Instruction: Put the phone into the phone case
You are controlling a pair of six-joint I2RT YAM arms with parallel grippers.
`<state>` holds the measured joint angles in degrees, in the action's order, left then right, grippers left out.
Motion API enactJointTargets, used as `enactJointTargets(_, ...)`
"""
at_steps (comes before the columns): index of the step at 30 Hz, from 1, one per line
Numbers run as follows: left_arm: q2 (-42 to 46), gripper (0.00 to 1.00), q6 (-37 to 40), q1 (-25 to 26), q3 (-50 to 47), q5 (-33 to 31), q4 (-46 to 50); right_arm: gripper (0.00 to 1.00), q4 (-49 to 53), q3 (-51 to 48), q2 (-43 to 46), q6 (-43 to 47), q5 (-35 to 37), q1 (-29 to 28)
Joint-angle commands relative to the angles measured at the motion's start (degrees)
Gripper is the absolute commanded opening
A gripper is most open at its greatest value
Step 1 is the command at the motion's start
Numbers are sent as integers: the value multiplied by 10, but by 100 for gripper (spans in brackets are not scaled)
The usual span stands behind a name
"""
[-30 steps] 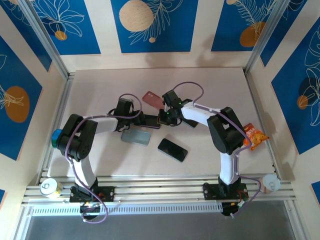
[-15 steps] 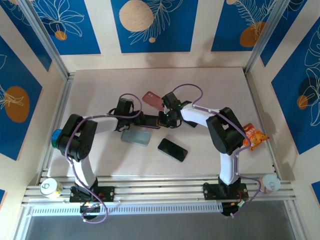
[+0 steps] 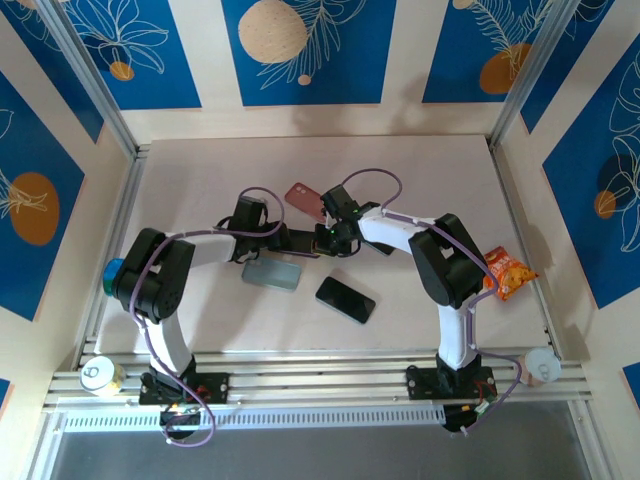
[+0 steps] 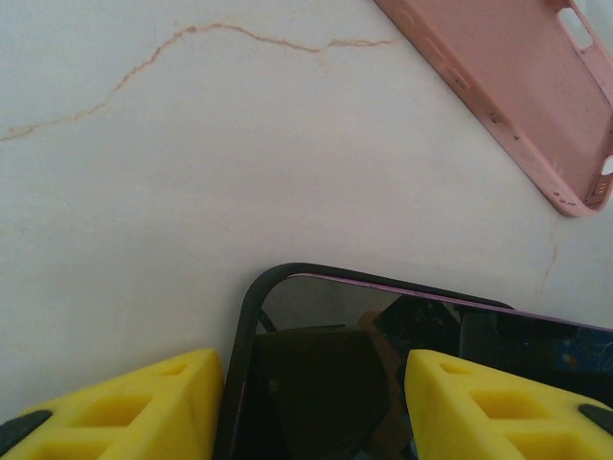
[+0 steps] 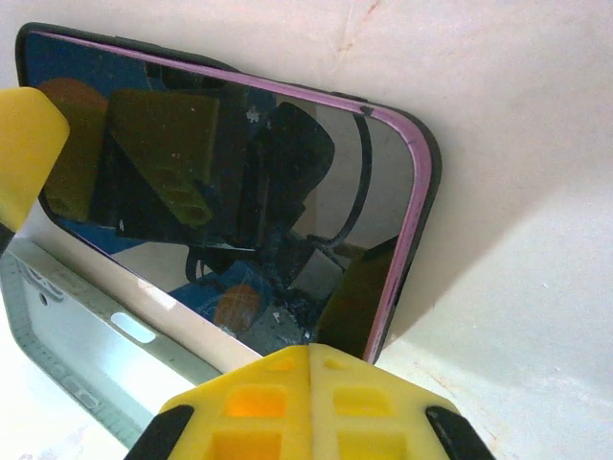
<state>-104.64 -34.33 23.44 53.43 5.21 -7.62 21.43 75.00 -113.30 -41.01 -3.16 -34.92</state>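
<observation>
A dark phone with a purple rim (image 5: 220,192) lies screen up inside a black case (image 4: 251,307) at mid-table. In the top view it sits between the two grippers and is mostly covered by them. My left gripper (image 4: 311,383) (image 3: 300,241) is open. One yellow finger (image 4: 124,407) rests outside the case's edge, and the other finger (image 4: 498,402) hovers over the screen (image 4: 383,335). My right gripper (image 5: 308,359) (image 3: 328,238) is shut with nothing between its fingers, and its tip sits at the phone's near edge.
A pink case (image 3: 305,197) (image 4: 508,86) lies just beyond the phone. A grey translucent case (image 3: 271,272) (image 5: 67,326) and a second black phone (image 3: 345,299) lie nearer the arms. An orange snack packet (image 3: 508,272) sits at the right, and a can (image 3: 98,374) at the front left.
My right gripper has edged slightly left toward the left gripper, over the phone. The left arm holds still.
</observation>
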Motion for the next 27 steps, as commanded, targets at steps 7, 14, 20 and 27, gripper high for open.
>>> enactJointTargets(7, 10, 53, 8, 10, 0, -6, 53, 0, 16, -1, 51, -1, 3, -4)
enactJointTargets(14, 15, 53, 11, 10, -2, -8, 57, 0, 5, -24, 48, -8, 1, -2)
enactJointTargets(20, 16, 53, 11, 10, -2, -9, 58, 0, 2, -28, 35, -10, -3, -2)
enactJointTargets(27, 15, 53, 12, 10, -2, -9, 59, 0, 0, -28, 19, -12, -5, -1)
